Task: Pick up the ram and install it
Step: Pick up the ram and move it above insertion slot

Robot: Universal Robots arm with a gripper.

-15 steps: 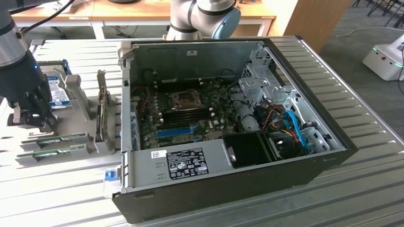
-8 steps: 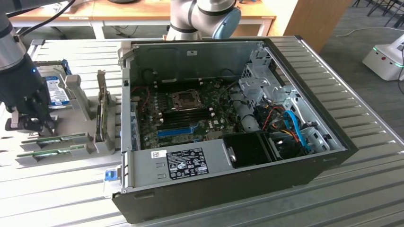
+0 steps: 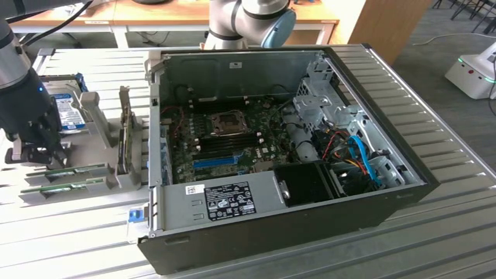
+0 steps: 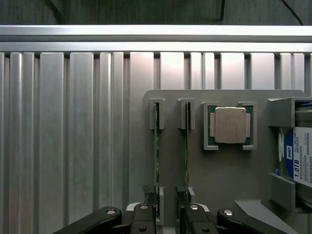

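Observation:
Two green ram sticks stand on edge in a grey holder (image 3: 46, 196) at the exterior view's left, one ram (image 3: 68, 171) behind the other (image 3: 58, 188). In the wrist view both sticks (image 4: 156, 146) (image 4: 186, 146) appear edge-on in their slots. My black gripper (image 3: 35, 156) hangs just over one end of the sticks. Its fingers (image 4: 144, 214) stand open around that end, and the gripper (image 4: 167, 204) holds nothing. The open computer case (image 3: 372, 200) lies in the middle, its motherboard (image 3: 232, 136) exposed.
The holder plate (image 4: 219, 175) also carries a processor chip (image 4: 230, 125) and a hard drive with a blue label (image 4: 298, 158). A card (image 3: 126, 139) stands upright between the holder and the case wall. A blue slot (image 3: 213, 161) sits on the motherboard. The table is ribbed metal (image 4: 73, 136).

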